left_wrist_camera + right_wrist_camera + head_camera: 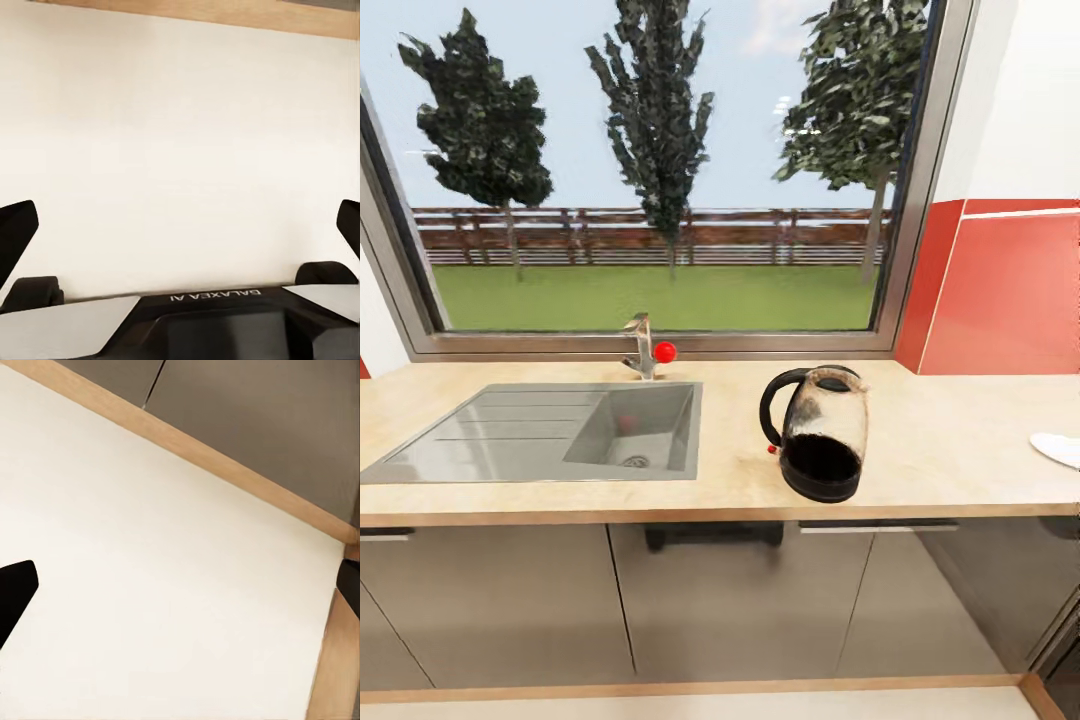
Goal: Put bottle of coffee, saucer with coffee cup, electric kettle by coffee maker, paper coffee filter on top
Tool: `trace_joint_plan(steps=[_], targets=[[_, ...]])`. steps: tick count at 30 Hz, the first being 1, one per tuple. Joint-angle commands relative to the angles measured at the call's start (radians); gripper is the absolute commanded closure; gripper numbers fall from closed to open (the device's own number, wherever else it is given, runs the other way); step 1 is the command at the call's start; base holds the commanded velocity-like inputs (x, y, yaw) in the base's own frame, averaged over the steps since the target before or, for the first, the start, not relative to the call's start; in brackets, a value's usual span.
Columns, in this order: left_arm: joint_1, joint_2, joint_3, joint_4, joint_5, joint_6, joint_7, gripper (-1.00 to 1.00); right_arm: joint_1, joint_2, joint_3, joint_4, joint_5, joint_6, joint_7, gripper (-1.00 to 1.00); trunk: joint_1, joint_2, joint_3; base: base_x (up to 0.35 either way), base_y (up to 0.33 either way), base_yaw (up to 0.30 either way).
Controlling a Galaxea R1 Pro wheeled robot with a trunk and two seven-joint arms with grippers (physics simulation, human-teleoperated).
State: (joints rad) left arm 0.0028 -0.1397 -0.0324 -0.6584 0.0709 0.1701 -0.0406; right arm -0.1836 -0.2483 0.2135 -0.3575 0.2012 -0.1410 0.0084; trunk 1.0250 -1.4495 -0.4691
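The electric kettle (pixel 820 432), clear glass with a black handle, black base and dark liquid, stands upright on the kitchen countertop (pixel 950 440) to the right of the sink. At the counter's right end lies a flat white piece (pixel 1059 448), cut off by the picture's edge; I cannot tell whether it is the saucer or the filter. My left gripper (pixel 180 232) is open over pale floor, its black fingertips (pixel 16 238) far apart and nothing between them. My right gripper (pixel 180 585) is open too, above pale floor near the cabinet plinth.
A grey sink (pixel 555 430) with a drainboard and a red-knobbed tap (pixel 645 350) is set in the counter's left half, under a large window (pixel 660 170). Dark grey cabinet fronts (pixel 730 600) run below. A red backsplash (pixel 1010 290) covers the right wall. The robot's base (pixel 217 322) lies under the left gripper.
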Motion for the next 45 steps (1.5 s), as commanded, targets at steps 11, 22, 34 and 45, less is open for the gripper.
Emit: trace_joint_plan(steps=[11, 22, 34, 45], targets=[[0.0, 0.073, 0.131, -0.123, 0.073, 0.061, -0.333, -1.0, 0.0, 0.007, -0.003, 0.039, 0.009, -0.018, 0.001, -1.0, 0.0, -0.001, -0.001, 0.0, -0.014, 0.0], [0.0, 0.053, -0.085, -0.36, 0.108, 0.171, -0.474, -1.0, 0.0, 0.007, -0.003, 0.063, 0.009, -0.04, 0.001, -1.0, 0.0, -0.001, -0.001, -0.033, 0.0, 0.0], [0.0, 0.038, -0.179, -0.456, 0.106, 0.154, -0.486, -1.0, 0.0, 0.007, -0.003, 0.064, 0.009, -0.042, 0.001, -1.0, 0.0, -0.001, -0.001, -0.292, 0.0, 0.0], [0.0, 0.039, -0.189, -0.764, 0.133, 0.158, -0.538, -1.0, 0.0, 0.009, -0.003, 0.069, 0.009, -0.042, 0.001, -1.0, 0.0, -0.001, -0.001, -0.019, 0.0, 0.0]])
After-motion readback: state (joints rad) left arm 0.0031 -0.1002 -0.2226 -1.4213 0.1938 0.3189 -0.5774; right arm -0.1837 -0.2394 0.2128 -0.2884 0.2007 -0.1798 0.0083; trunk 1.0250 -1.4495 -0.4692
